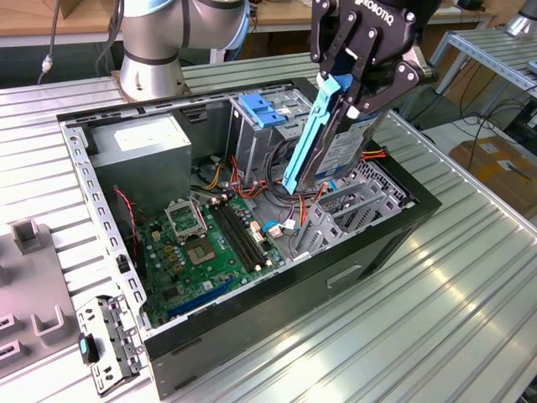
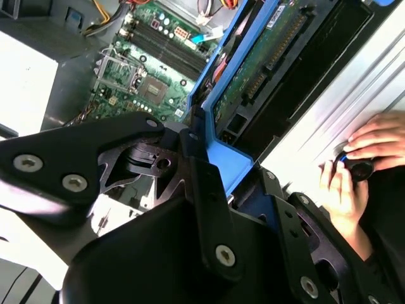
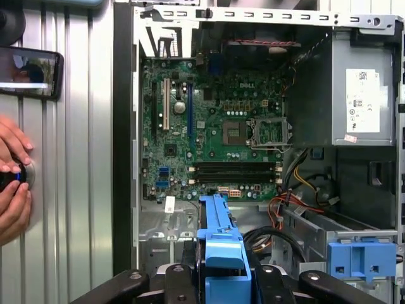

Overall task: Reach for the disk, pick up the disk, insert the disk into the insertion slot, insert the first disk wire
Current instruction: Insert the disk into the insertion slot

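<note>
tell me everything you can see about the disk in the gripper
The disk is a flat rectangular drive in a bright blue plastic carrier. One face is metal with a label, and in the second wrist view a green circuit board shows on the other. It hangs steeply tilted, almost on end, clamped near its upper end by the gripper. Its lower end dips into the open computer case, close to the insertion slot but not yet inside it.

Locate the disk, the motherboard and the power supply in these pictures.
disk (image 1: 305,134): exterior view, on its blue carrier rail.
motherboard (image 3: 209,114): first wrist view, on bare green board beside the processor socket.
power supply (image 1: 143,164): exterior view, on its grey top face.
</note>
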